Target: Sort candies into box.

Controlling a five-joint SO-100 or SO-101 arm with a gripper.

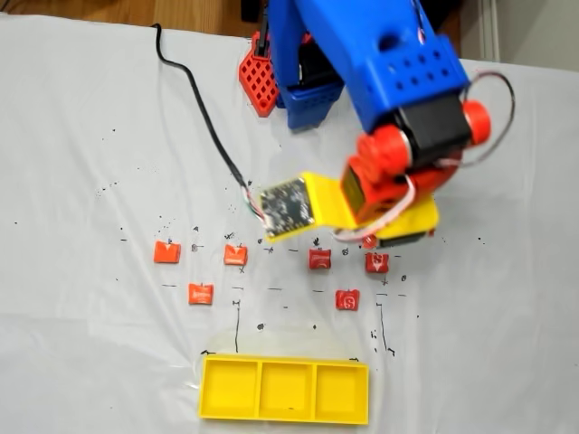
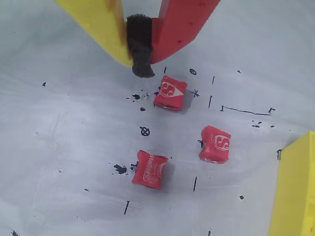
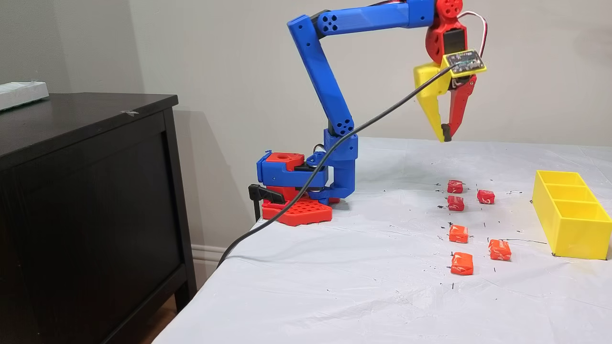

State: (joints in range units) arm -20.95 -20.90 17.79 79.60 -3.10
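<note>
**Tool raised above 6 candies, tray empty**

Yellow and red fingers fill the top of the wrist view, where the tool (image 2: 142, 69) has its tips pressed together around a dark pad, holding nothing. Just below it in that view lie 3 red candies: 1 with a white patch (image 2: 170, 92), 1 to the right (image 2: 215, 143) and 1 lower left (image 2: 149, 169). A yellow edge of the box (image 2: 295, 191) shows at the right of that view.

From the side, the tool (image 3: 445, 138) hangs well above the worktop (image 3: 334, 267), fingers pointing down, on the blue arm (image 3: 330, 91). A black cable (image 3: 334, 153) runs from the small circuit board at the wrist down off the worktop edge. All 6 candies rest on the white, ink-speckled cover: 3 red ones farther back (image 3: 455, 186) and 3 orange-red ones nearer the front (image 3: 462, 263). The box (image 3: 569, 224) stands apart from them at the right, on the worktop.

Looking down from above, the box (image 1: 284, 418) lies at the bottom, its 3 compartments empty. Candies sit in 2 loose rows above it, 3 at the left (image 1: 166, 252) and 3 at the right (image 1: 347, 299), just clear of the arm's wrist.
</note>
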